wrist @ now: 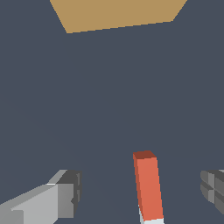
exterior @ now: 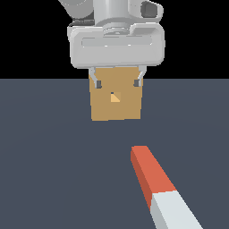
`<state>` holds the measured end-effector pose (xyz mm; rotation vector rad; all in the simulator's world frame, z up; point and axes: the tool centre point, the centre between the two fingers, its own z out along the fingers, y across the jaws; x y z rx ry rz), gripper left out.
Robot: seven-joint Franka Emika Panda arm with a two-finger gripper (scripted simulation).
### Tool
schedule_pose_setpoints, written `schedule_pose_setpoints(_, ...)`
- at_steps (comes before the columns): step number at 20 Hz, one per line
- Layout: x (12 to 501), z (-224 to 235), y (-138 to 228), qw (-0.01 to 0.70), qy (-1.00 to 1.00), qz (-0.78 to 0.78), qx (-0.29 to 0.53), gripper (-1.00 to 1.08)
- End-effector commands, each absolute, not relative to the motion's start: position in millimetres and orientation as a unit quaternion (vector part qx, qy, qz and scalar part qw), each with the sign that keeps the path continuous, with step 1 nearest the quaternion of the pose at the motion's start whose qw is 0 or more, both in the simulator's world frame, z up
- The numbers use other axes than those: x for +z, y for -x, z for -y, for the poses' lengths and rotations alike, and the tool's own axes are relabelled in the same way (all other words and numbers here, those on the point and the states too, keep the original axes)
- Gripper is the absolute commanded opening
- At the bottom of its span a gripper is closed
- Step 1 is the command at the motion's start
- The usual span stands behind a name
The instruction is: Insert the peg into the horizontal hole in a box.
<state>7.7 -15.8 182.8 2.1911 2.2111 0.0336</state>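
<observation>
Near the exterior view's centre, the box stands on the dark floor with its hole facing outward; the gripper hangs before it, jaws spread and empty. Rightward, well apart, lies the peg: apparently rigid, smooth-sided, best grasped across its white half.

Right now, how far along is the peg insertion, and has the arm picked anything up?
Nothing looks done yet. The peg lies on the floor, ungrasped, its red-orange end toward the box. The hole is empty. In hand: the gripper is raised with its fingers spread; in the wrist view the peg shows between the fingers, touching neither. Left: descend, grasp the peg, line it up with the hole, push it in.
</observation>
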Motion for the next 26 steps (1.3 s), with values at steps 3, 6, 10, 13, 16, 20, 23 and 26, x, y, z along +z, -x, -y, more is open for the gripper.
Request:
schedule_pose_setpoints(3,182.2,16.9,-8.0,0.014,-0.704,-0.71,0.011,1.0)
schedule_pose_setpoints(6,179.1,22.8,-9.4,0.014,-0.702,-0.712,0.01,1.0)
schedule_pose_setpoints(10,170.8,38.7,-13.5,0.013,-0.699,-0.714,0.01,1.0)
schedule_pose_setpoints(13,161.2,56.7,-18.4,0.012,-0.696,-0.718,0.009,1.0)
schedule_pose_setpoints(16,149.4,78.8,-24.6,0.01,-0.692,-0.722,0.008,1.0)
schedule_pose_setpoints(20,131.8,111.3,-34.7,0.008,-0.686,-0.728,0.006,1.0)
schedule_pose_setpoints(23,117.9,136.8,-43.2,0.006,-0.681,-0.733,0.005,1.0)
schedule_pose_setpoints(26,104.2,161.8,-52.2,0.004,-0.676,-0.737,0.004,1.0)
